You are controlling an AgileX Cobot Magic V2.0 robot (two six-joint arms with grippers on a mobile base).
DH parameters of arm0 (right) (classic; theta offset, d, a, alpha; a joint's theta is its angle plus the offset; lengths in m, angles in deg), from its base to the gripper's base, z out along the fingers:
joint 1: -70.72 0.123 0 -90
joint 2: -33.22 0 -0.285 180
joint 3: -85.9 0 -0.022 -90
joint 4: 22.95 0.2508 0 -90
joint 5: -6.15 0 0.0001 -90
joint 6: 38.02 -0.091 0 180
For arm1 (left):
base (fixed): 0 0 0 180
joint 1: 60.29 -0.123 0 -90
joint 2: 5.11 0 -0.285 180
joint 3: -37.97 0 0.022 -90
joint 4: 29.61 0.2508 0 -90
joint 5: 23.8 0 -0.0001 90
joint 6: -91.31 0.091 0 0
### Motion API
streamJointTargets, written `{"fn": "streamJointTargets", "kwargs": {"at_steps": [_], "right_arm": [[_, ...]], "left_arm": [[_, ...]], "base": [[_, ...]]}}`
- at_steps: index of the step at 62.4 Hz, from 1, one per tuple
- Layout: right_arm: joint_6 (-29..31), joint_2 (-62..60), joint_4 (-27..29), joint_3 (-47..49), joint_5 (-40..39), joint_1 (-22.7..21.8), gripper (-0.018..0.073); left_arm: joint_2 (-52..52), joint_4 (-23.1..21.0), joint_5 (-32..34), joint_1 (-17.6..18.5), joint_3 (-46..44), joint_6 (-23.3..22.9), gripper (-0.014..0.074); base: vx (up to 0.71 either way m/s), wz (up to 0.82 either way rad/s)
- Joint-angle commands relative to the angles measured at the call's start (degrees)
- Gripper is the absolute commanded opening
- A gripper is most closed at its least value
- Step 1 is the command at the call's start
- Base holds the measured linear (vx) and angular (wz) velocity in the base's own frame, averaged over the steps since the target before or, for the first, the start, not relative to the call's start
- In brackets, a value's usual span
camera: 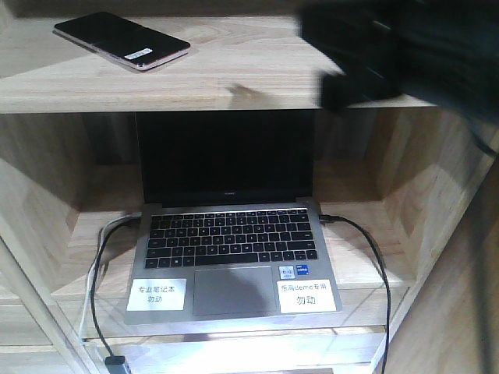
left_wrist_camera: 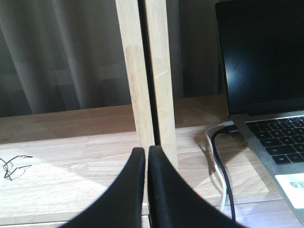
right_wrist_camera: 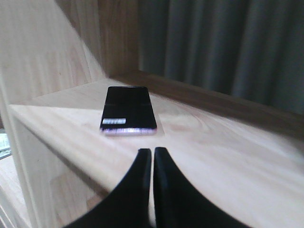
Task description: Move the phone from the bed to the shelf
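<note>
While the phone lies flat on the upper plank of the shelf, sticker end toward the front edge, the right gripper is in motion well off to the right of it, clenched with nothing between its fingers, not touching it. The left gripper is clenched and empty too, down by the lower compartment near the grey laptop and its cables.

A flat black glossy phone (white barcode sticker at its near end) lies on the light wooden shelf plank, apart from the right gripper's closed black fingers.
</note>
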Motion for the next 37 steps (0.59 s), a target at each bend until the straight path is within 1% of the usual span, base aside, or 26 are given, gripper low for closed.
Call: {"fn": "streamJointTargets", "kwargs": {"at_steps": [1, 20, 37], "right_arm": [[0.5, -6.5, 1.2, -3.4, -3.9, -0.3, -0.0009], [0.3, -26.4, 1.4, -20.2, -4.1, -0.3, -0.0009], [-0.1, -41.5, 2.1, -33.6, -4.1, -0.3, -0.0009]], "left_arm": [[0.8, -0.5, 4.1, 0.2, -1.2, -0.3, 0.0001], [0.8, -0.5, 4.1, 0.2, -1.2, -0.3, 0.0001], [0.8, -0.5, 4.1, 0.2, -1.2, -0.3, 0.0001]], "base": [[0.00, 0.00], [0.00, 0.00], [0.00, 0.00]]}}
